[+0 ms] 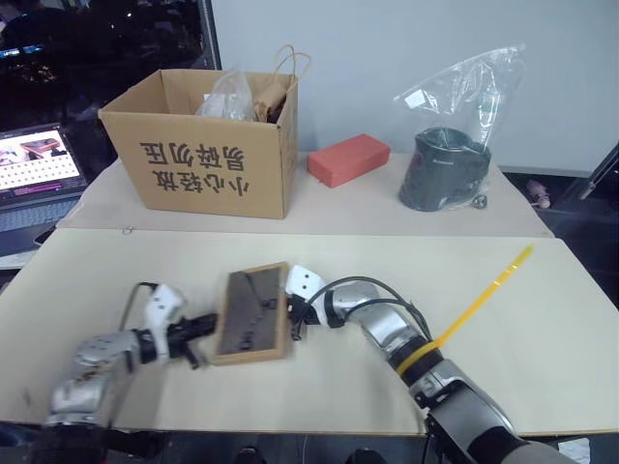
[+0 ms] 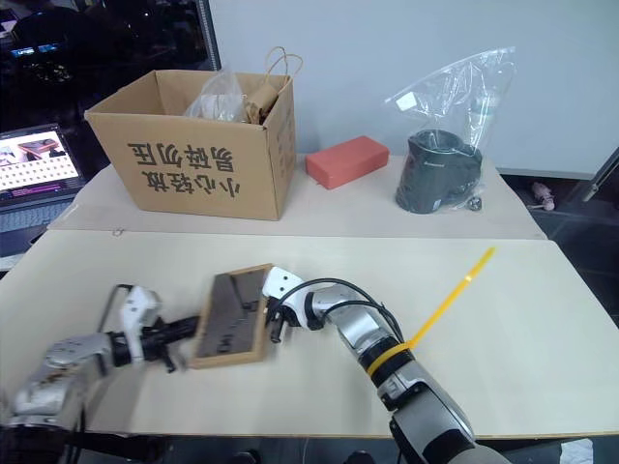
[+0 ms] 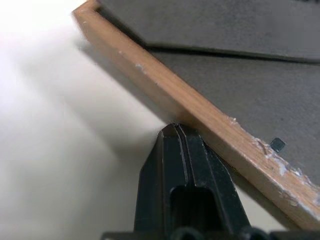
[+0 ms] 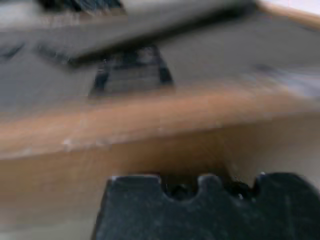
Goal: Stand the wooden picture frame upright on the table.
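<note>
Two tools are squeezing in on the wooden picture frame [image 1: 253, 314], which is lying back-up on the bench [image 1: 542, 329]. Left tool [image 1: 205, 329], pressed together, is touching its left edge; right tool [image 1: 296, 319], also pressed together, is nudging the opposite edge. Next, they need to tip it up.

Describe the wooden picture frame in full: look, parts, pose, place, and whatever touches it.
The wooden picture frame is a small rectangle with a light-wood border around a dark grey-brown back panel bearing small black marks. It faces back up near the front of the pale table; whether it lies fully flat I cannot tell. The left gripper, shut, presses its tips against the frame's left edge; the right gripper, also shut, meets the right edge. The wood looks scuffed along that left edge.
</note>
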### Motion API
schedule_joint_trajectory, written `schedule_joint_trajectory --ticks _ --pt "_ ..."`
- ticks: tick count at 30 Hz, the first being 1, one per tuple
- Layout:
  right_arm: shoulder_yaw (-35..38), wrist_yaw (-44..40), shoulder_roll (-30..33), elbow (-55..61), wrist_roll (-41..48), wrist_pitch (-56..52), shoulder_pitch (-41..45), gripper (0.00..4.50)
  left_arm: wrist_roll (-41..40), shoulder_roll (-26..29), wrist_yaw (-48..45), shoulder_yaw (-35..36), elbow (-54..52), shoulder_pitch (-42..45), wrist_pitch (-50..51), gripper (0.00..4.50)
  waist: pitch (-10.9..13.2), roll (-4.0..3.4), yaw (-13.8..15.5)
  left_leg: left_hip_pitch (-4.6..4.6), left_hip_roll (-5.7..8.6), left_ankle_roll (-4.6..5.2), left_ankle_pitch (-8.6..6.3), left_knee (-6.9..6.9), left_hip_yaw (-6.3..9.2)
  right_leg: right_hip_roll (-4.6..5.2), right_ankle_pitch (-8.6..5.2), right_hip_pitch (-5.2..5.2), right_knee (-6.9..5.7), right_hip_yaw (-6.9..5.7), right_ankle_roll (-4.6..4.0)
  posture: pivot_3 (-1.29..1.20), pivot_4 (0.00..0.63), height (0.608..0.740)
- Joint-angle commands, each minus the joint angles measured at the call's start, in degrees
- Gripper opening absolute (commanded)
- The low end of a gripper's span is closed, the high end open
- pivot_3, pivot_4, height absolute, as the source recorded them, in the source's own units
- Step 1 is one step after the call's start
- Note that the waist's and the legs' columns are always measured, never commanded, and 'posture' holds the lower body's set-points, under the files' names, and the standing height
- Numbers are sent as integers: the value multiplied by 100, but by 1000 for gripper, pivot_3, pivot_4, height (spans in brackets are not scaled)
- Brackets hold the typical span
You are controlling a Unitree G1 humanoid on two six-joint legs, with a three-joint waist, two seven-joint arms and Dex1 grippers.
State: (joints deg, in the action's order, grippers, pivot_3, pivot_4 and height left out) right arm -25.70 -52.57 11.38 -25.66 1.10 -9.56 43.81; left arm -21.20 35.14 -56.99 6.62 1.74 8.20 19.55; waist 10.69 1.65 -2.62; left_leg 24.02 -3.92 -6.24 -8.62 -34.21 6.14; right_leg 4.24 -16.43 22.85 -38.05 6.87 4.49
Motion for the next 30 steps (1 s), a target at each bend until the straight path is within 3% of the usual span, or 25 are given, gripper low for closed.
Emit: schedule_joint_trajectory --ticks 1,6,17,22,30 --pt "303 -385 713 783 79 -344 -382 51 -132 -604 307 -575 -573 -58 345 0 -5 -14 29 -4 0 0 0 0 0 0 0 -3 0 0 0 0 150 740" --pt "766 -351 1499 943 63 -568 -666 51 -227 -947 633 -586 -919 -213 646 0 -9 -18 51 -30 13 2 -1 -5 0 12 -12 -58 30 -1 20 0 150 740" --pt "900 -969 2989 1217 -184 27 -1289 51 -511 -556 735 70 -613 -49 754 0 -16 -20 19 -42 11 3 -2 -3 0 10 -28 -70 41 0 48 0 150 740" --pt "854 -1349 3142 1965 85 -292 -1532 51 -552 -599 822 26 -615 59 833 0 -16 -18 35 -34 13 3 -2 -3 1 13 -29 -70 49 0 49 0 150 740" --pt "735 -1403 2896 3079 335 -1046 -2096 51 -480 -1199 1182 -499 -871 30 862 0 -21 -11 -24 -36 10 7 -5 1 1 9 -28 -69 51 0 48 0 150 740"
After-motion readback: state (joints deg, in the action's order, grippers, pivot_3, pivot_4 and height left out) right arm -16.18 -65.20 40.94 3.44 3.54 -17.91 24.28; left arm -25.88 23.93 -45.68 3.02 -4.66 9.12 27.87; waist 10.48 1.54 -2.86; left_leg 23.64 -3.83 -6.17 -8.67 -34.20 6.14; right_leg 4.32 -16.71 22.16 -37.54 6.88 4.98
